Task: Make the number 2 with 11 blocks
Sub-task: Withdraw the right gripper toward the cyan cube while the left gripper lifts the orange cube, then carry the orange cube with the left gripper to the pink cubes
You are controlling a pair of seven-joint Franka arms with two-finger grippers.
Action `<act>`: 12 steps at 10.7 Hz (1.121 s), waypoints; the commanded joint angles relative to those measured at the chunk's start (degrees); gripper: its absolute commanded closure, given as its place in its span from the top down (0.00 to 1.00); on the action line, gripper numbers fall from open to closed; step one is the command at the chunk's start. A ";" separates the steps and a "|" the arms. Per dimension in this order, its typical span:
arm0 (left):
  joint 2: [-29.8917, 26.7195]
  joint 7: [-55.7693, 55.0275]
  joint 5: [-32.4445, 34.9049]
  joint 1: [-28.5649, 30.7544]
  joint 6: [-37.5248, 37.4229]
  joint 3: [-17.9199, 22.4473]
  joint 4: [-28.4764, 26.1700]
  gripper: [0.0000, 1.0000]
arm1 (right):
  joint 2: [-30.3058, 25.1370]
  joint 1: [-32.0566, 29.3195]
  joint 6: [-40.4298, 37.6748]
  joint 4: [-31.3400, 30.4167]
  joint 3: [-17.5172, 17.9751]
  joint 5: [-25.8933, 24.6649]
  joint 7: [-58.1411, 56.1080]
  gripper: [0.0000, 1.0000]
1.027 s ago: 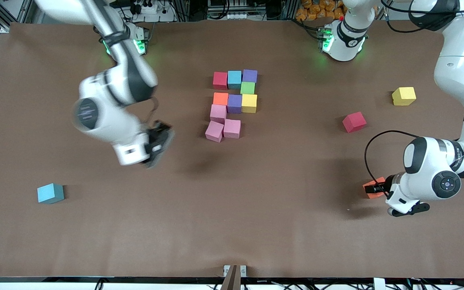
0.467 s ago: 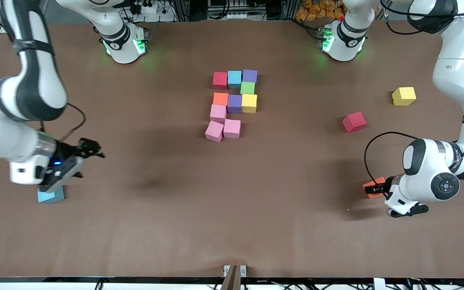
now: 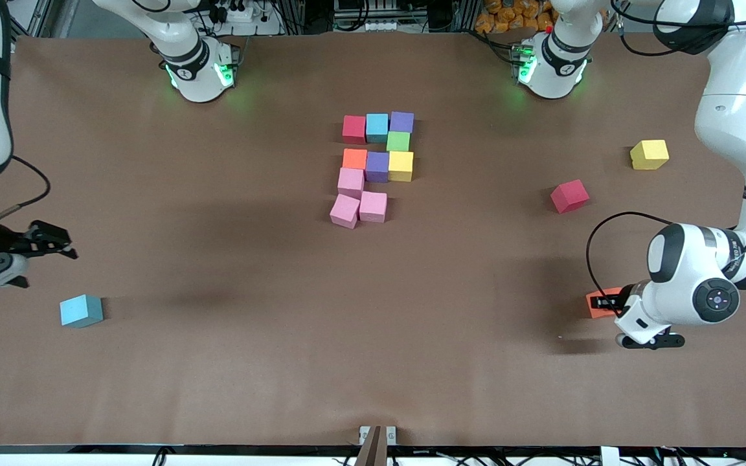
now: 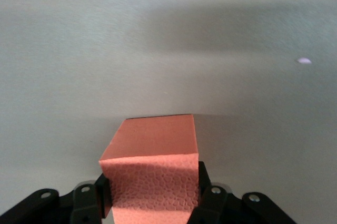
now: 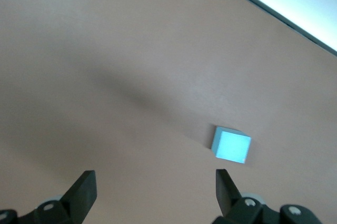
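Observation:
The partly built number 2 point(image 3: 376, 166) lies mid-table: a red, light blue and purple row, green under it, then orange, purple and yellow, with three pink blocks point(image 3: 360, 200) nearest the camera. My left gripper point(image 3: 606, 302) point(image 4: 152, 195) is low at the table near the left arm's end. Its fingers point(image 4: 209, 192) press both sides of an orange block point(image 3: 594, 304) point(image 4: 158, 139). My right gripper point(image 3: 61, 242) point(image 5: 155, 179) hangs open over bare table beside a loose light blue block point(image 3: 81, 310) point(image 5: 231, 146), with nothing between its fingers.
A loose yellow block point(image 3: 649, 154) and a loose red block point(image 3: 569, 195) lie toward the left arm's end, farther from the camera than the orange block. Brown table point(image 3: 373, 336) spreads around them.
The right arm swung from beside the digit out to its own end of the table, past the light blue block. The left gripper's fingers closed in on the orange block.

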 commanded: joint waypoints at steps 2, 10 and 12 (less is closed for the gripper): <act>-3.86 0.96 0.45 -4.55 -6.65 -4.12 0.19 0.14 | -0.70 0.72 -1.28 2.06 -0.38 -1.71 21.59 1.00; -7.12 7.20 6.30 -6.39 -8.26 -20.63 -6.65 0.10 | -1.50 0.90 -6.82 6.90 1.29 -1.01 29.91 1.00; -7.03 5.45 12.66 -6.05 -7.39 -25.31 -10.60 0.09 | -1.94 0.72 -7.26 6.90 1.29 -1.10 34.40 1.00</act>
